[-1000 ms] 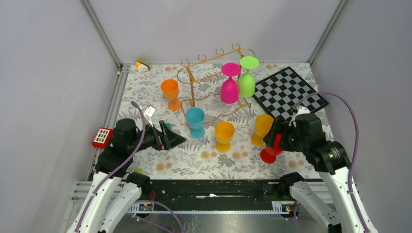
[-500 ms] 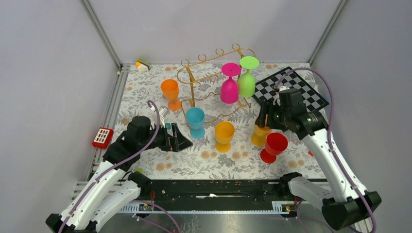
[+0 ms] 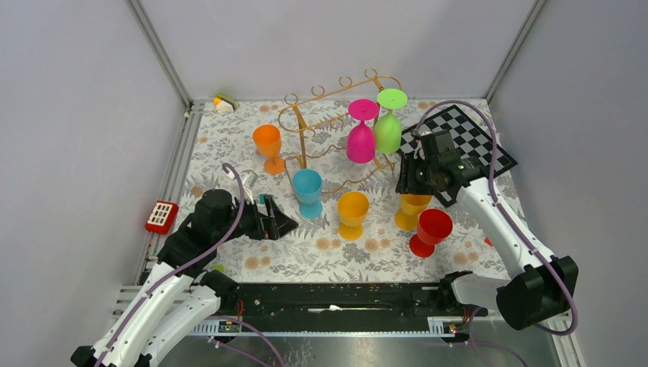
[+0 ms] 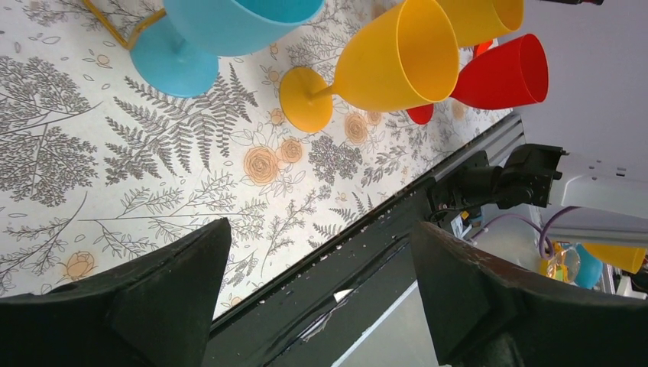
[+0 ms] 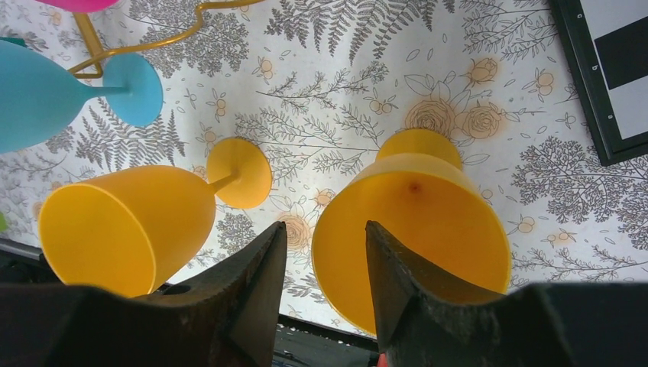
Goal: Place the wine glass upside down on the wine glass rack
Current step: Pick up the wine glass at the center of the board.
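The gold wine glass rack (image 3: 336, 115) stands at the back of the table, with a pink glass (image 3: 361, 141) and a green glass (image 3: 388, 131) hanging upside down on it. Upright on the cloth are orange (image 3: 267, 145), blue (image 3: 308, 191), two yellow (image 3: 353, 212) (image 3: 413, 208) and red (image 3: 432, 228) glasses. My right gripper (image 5: 326, 225) hangs over the right yellow wine glass (image 5: 428, 222), half closed. One finger is inside the bowl and the other outside its rim, with a gap left. My left gripper (image 4: 321, 225) is wide open and holds nothing, near the blue glass (image 4: 229, 23).
A chessboard (image 3: 489, 149) lies at the back right, partly under my right arm. A red-and-white block (image 3: 161, 216) sits off the left edge of the cloth. The black rail (image 4: 367, 252) runs along the near edge. A small object (image 3: 223, 103) lies in the back left corner.
My right arm swung from beside the red glass to above the right yellow glass, and its jaws narrowed. The left arm sank slightly, still open.
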Controlling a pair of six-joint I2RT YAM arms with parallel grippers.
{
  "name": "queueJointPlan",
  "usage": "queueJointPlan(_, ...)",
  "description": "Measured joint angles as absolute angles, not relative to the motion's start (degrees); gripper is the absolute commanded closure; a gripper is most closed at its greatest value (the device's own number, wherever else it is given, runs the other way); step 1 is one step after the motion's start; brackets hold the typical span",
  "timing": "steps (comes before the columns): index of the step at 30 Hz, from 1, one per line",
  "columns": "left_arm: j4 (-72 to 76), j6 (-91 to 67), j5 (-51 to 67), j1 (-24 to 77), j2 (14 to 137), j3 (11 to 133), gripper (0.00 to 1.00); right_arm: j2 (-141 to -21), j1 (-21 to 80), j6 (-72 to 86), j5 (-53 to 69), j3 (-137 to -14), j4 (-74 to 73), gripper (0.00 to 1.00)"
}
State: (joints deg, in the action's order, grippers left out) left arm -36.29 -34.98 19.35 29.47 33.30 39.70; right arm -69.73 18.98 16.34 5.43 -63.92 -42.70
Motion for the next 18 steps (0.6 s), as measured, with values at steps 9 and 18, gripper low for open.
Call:
queueJointPlan(9,-36.40,-35.68,16.29,29.47,32.69,39.16,0.06,-73.73,23.38,16.27,1.58,-63.92,-42.85,0.52)
queueJointPlan(18,-36.69,-35.62,14.11,29.47,32.58,39.16,0.06,-75.66,25.32,16.12,-3.95,-63.92,-44.21,0.75)
